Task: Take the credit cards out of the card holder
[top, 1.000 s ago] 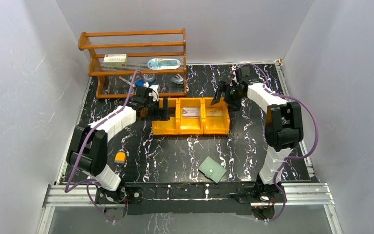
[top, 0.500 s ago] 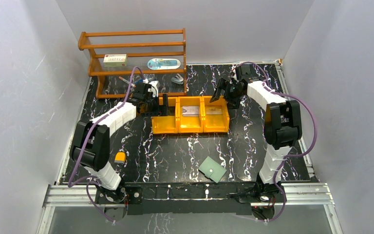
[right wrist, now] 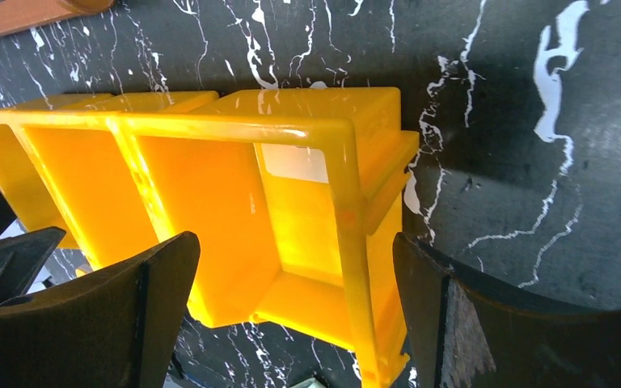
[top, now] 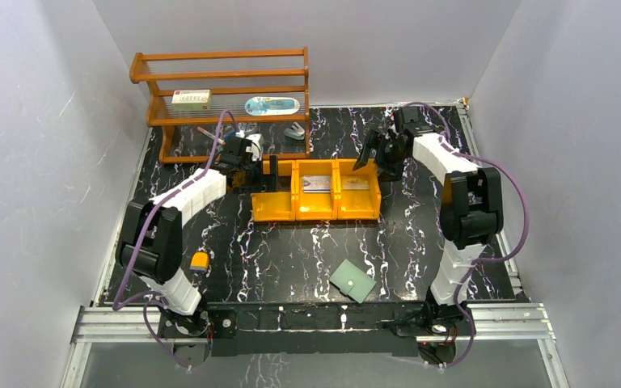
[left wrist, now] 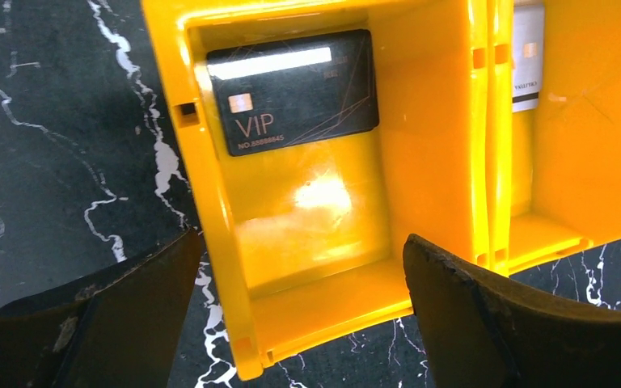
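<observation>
Left arm (top: 190, 194) drew back from tray (top: 315, 213); each arm's jaws spread above grey-walled marbled table (top: 291, 259).

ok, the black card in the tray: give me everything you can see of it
The black card is a thin, glossy plastic rectangle with rounded corners. It is printed VIP in pale letters with a small number line beneath, has a metallic chip at its left and faint line art at its right. A glare band runs along its top edge. It looks flat, slightly skewed, on the floor of the orange tray's end compartment, at the far end. The left gripper hangs open above, not touching it.
</observation>
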Robot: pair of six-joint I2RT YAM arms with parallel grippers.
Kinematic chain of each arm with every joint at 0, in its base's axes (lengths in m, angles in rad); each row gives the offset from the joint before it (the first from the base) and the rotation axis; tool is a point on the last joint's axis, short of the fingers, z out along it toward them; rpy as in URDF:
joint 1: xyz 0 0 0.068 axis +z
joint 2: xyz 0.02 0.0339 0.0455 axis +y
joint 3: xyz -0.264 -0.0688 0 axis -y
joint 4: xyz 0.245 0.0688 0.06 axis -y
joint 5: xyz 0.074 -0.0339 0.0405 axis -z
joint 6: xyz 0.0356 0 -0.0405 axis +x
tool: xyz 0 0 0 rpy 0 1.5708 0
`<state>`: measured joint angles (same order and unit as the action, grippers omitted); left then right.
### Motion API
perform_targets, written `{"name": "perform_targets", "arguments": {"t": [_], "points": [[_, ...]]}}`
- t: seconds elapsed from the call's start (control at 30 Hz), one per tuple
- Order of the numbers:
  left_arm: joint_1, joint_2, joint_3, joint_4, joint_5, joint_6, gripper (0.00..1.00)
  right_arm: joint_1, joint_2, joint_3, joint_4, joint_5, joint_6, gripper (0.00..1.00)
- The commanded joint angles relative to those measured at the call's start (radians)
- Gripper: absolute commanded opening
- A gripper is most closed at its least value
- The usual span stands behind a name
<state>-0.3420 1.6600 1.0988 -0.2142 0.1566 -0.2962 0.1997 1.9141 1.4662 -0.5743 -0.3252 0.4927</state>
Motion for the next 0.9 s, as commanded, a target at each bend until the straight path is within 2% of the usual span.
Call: {"name": "perform_targets", "arguments": {"t": [0.0,0.13,0.3,0.47,0.6,0.8,0.83,0.87], "points": [[0.008,-0.109,-0.001,-0.021,-0.11,-0.016,0.97,-0.013,-0.133,0.029,-0.005,0.02,-0.014,0.98],[0.01,-0.194,-0.052,0.0,-0.178,-0.068,0.98,-0.012,-0.279,-0.085,-0.005,0.02,-0.014,0.98],[0.011,-0.286,-0.124,-0.009,-0.197,-0.134,0.98,0.007,-0.51,-0.365,-0.005,0.02,-0.014,0.98],[0.013,-0.443,-0.242,-0.01,-0.189,-0.231,0.98,0.046,-0.735,-0.596,-0.005,0.02,-0.014,0.98],[0.018,-0.58,-0.357,0.029,-0.164,-0.31,0.98,0.132,-0.77,-0.669,-0.005,0.02,-0.014,0.98],[0.02,-0.685,-0.433,0.007,-0.159,-0.346,0.98,0.38,-0.716,-0.621,-0.005,0.02,-0.014,0.98],[0.021,-0.692,-0.433,-0.002,-0.16,-0.341,0.98,0.417,-0.712,-0.613,-0.139,0.269,0.208,0.91],[0.02,-0.699,-0.433,-0.013,-0.161,-0.337,0.98,0.456,-0.711,-0.609,-0.214,0.321,0.283,0.9]]}}
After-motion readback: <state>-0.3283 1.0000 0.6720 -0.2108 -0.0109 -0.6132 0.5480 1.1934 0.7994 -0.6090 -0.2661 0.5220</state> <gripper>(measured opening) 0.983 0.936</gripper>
